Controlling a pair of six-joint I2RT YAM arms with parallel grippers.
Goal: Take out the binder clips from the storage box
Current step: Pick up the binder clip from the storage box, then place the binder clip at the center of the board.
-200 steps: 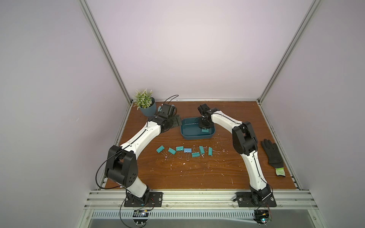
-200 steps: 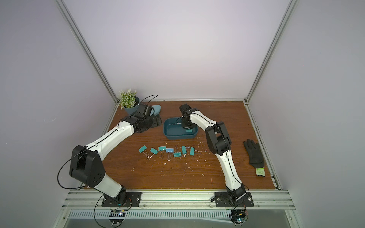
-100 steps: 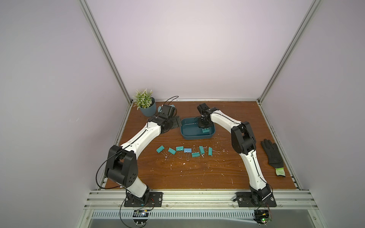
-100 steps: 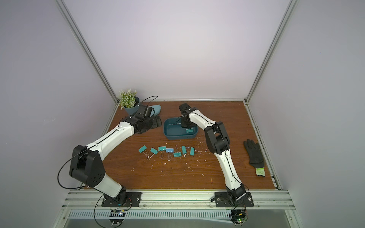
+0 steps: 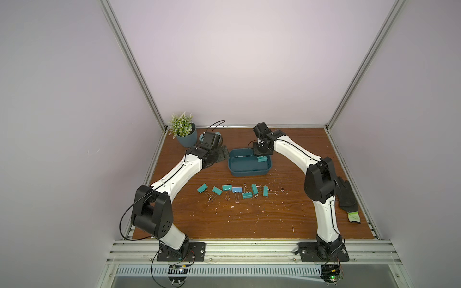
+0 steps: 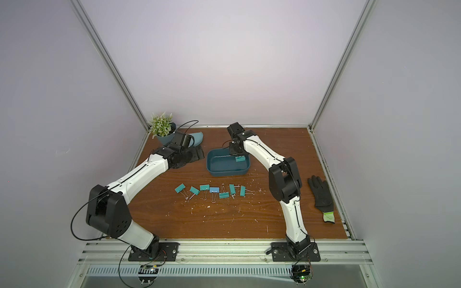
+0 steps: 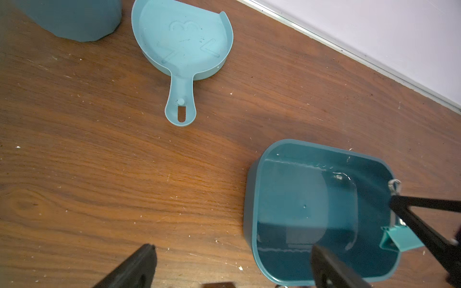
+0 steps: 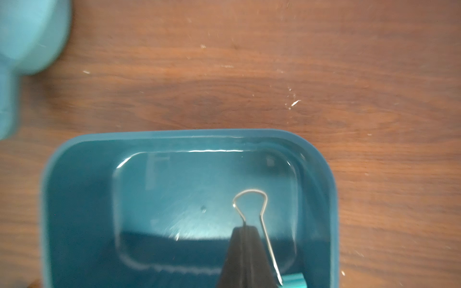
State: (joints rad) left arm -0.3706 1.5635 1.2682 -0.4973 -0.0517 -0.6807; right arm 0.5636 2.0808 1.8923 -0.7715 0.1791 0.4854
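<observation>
Clenched with the right gripper (image 8: 244, 230) on the wire handle of a teal clip (image 5: 262, 158), at the right end of the box (image 5: 249, 173), close to its rim, just below mid-frame in both top views. Spread wide with the left gripper (image 7: 232, 269), left of the box by the dustpan (image 7: 182, 42). Below the box and well clear of it, seven more clips (image 5: 237, 190) in a row on open table (image 5: 249, 224), with silver loops, one light blue.

The only marks that show are embossed on the inner face of the light-teal dustpan (image 7: 183, 62), in the upper middle of the left wrist view: two chevron signs (image 7: 210, 48) pointing toward each other, and a curled outline (image 7: 185, 26) beyond them that resembles a "3" lying on its side. No printed lettering, brand, label or number can be read on any other item in any view.
</observation>
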